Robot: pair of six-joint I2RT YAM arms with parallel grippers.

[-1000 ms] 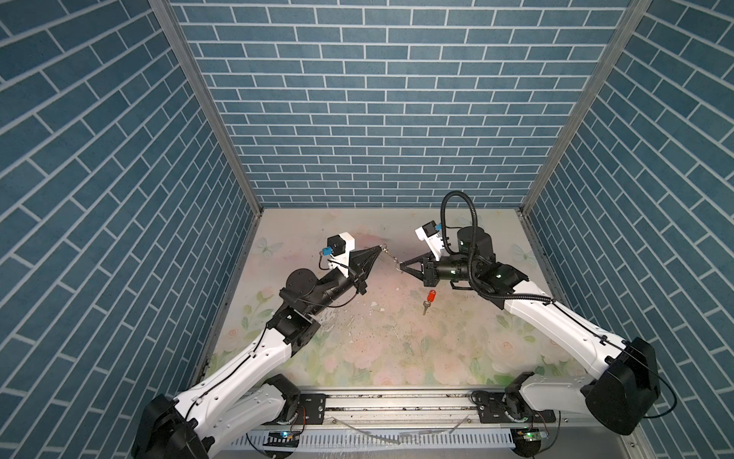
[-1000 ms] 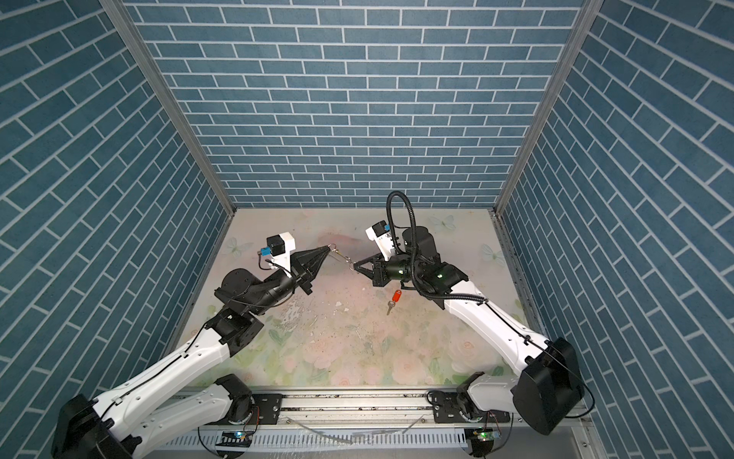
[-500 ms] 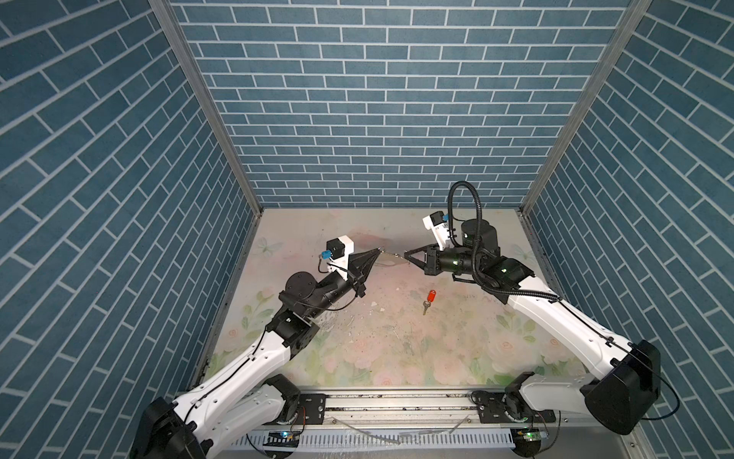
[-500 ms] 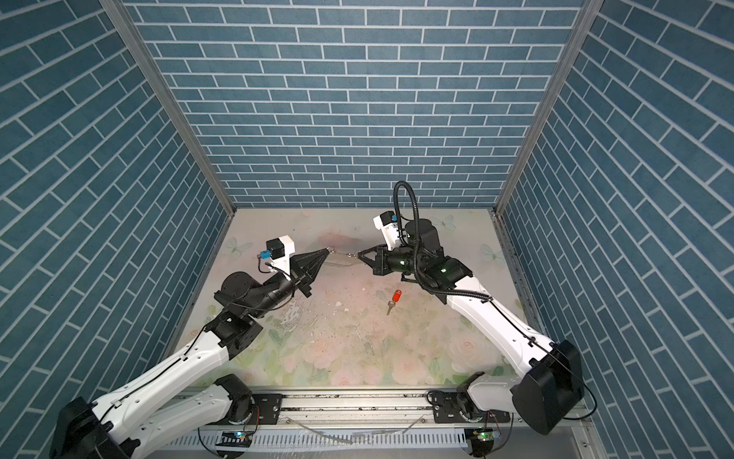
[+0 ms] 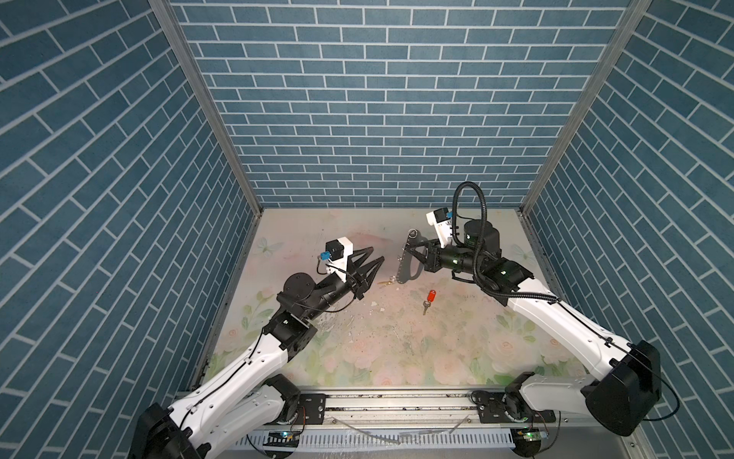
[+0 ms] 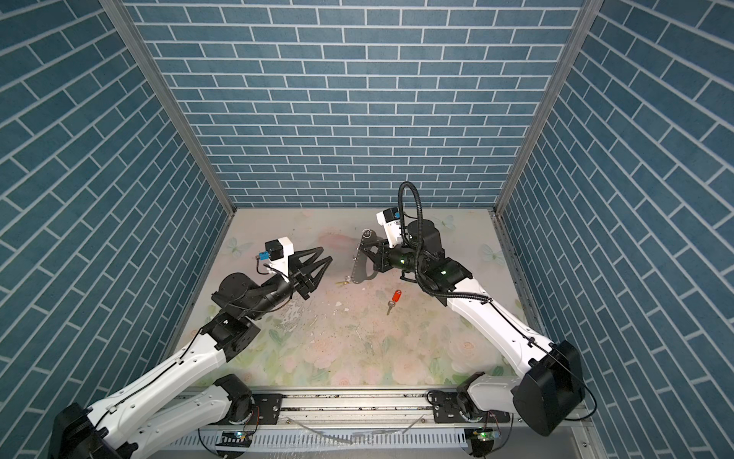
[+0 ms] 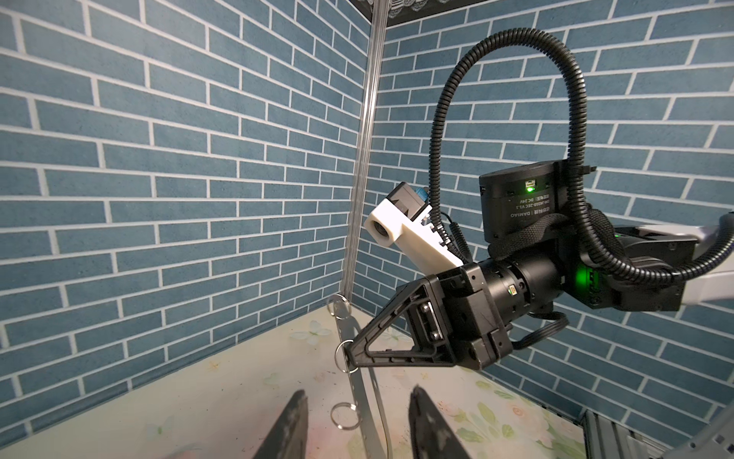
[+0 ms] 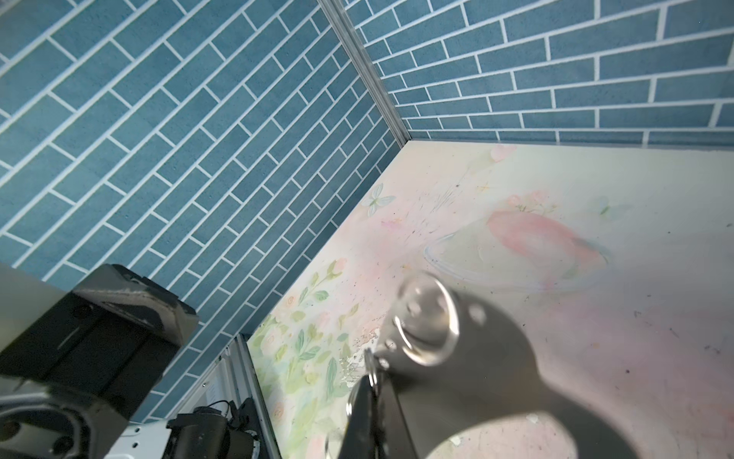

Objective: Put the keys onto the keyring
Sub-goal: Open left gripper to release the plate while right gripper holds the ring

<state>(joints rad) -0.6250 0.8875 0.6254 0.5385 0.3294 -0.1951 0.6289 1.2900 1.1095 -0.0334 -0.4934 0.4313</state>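
Keyring, a black flat strap loop with silver rings, hangs clamped in the right gripper in both top views; a red-tagged silver key lies on the floral table. Left wrist: left gripper parted, empty. Right wrist: jaws pinch the strap.

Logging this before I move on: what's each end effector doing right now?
Left end effector: open, holding nothing.
Right end effector: closed on the keyring.
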